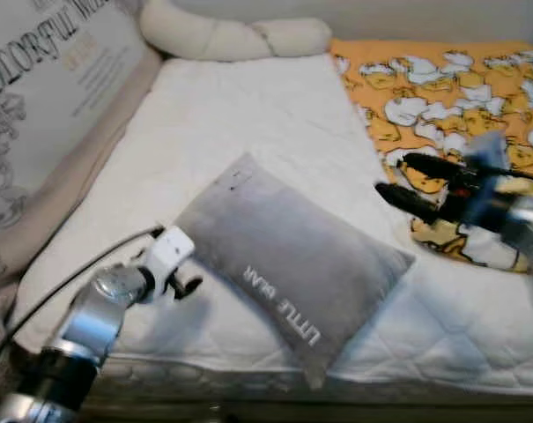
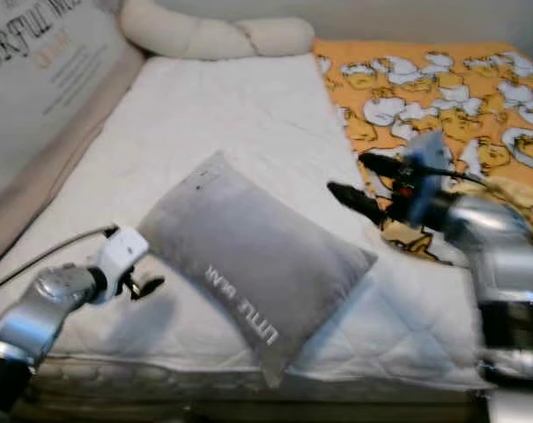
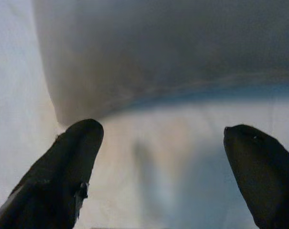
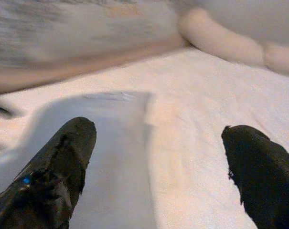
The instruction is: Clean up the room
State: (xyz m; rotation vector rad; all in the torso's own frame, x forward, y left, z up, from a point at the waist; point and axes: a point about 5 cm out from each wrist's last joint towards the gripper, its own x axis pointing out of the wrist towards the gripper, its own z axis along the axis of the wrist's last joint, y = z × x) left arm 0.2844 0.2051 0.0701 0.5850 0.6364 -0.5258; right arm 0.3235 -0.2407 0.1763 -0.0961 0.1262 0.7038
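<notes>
A grey pillow with white lettering lies askew on the white mattress, near its front edge. My left gripper is low at the pillow's left corner, just off its edge. In the left wrist view its fingers stand apart, and the pillow's edge rises right ahead. My right gripper hovers open above the pillow's right side, its fingertips pointing left. The right wrist view looks between those spread fingers down onto the pillow and the mattress beyond. Neither gripper holds anything.
An orange blanket printed with cartoon figures is rumpled over the bed's right side. A cream knotted cushion lies along the far end. A large printed board leans along the left edge. The mattress's front edge runs just below the pillow.
</notes>
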